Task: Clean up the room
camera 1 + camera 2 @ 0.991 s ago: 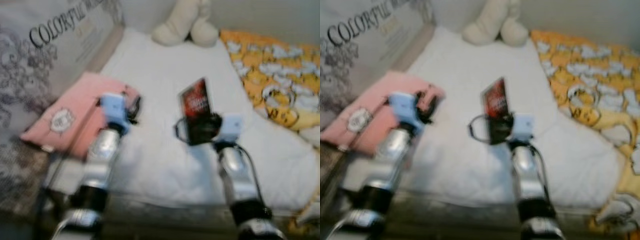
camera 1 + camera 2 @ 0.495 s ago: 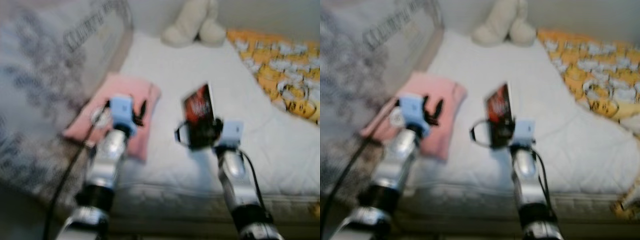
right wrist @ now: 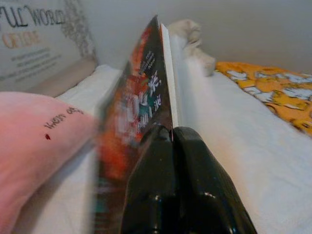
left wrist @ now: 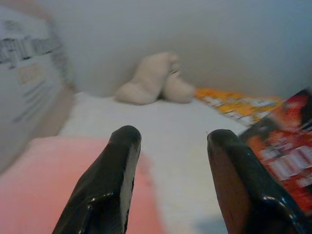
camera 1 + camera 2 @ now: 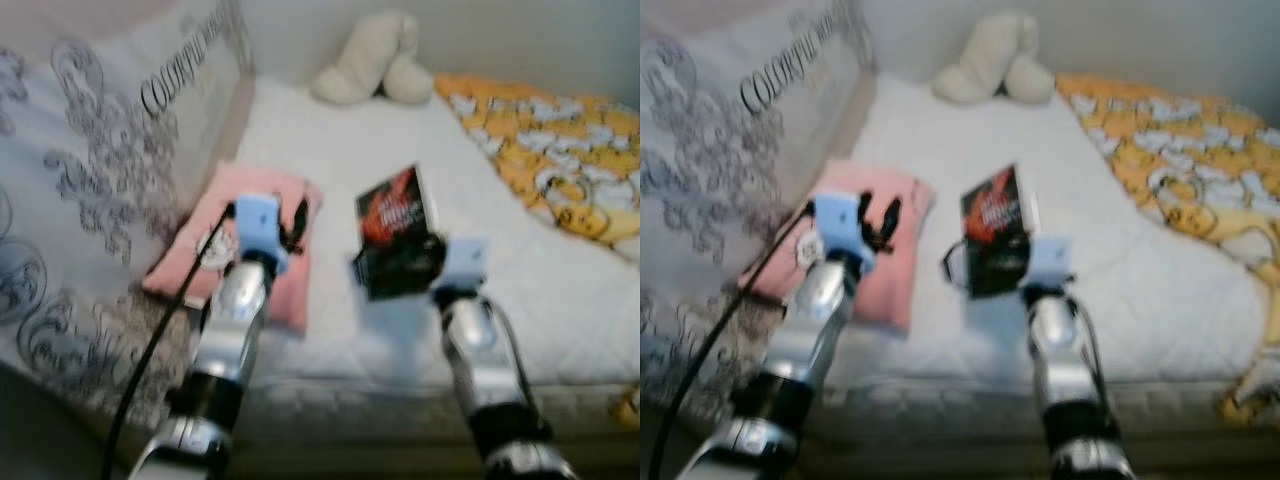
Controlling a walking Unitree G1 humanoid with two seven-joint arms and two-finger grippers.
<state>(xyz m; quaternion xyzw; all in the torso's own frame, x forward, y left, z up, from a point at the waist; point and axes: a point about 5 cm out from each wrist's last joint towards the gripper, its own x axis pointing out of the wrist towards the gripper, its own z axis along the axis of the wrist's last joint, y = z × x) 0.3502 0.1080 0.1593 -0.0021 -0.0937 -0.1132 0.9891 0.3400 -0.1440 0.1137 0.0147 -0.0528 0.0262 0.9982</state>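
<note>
Gripping a book (image 5: 397,232), right hand (image 3: 171,146), over bed (image 5: 350,150)

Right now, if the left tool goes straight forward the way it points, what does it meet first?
The left tool points over the white bed toward the cream plush toy at the wall; probably the toy, though depth is unclear.

Pink pillow (image 5: 235,245), red-black book (image 5: 398,230), yellow-white patterned blanket (image 5: 545,150).

A cream plush toy (image 5: 372,70) lay at the far end of the white mattress (image 5: 330,150), beside an orange patterned quilt (image 5: 545,150); a grey lettered bumper (image 5: 110,190) flanked it.
</note>
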